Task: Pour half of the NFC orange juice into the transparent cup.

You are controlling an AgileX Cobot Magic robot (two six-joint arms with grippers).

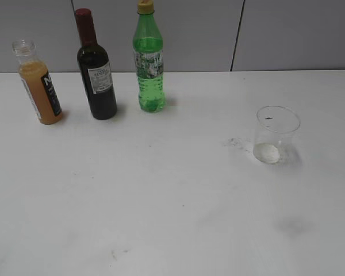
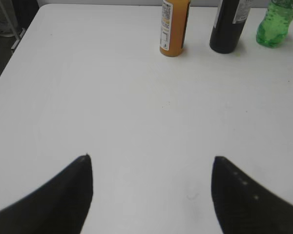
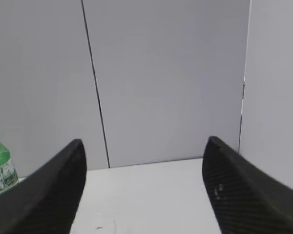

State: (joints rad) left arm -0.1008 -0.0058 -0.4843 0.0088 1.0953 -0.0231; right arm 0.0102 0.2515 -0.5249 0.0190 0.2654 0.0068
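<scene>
Juice (image 1: pixel 40 92), capless with a black label and white letters, stands near the far left corner. Clear plastic cup (image 1: pixel 275 136) sits right. Both grippers (image 2: pixel 151 195) (image 3: pixel 144 190) gape wide.

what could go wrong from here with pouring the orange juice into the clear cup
The NFC orange juice has no cap, so a clumsy grasp could spill it. It stands near the wine bottle, which an open left gripper might knock. The transparent cup is thin-walled and far off to the right, so carrying may slosh juice.
</scene>
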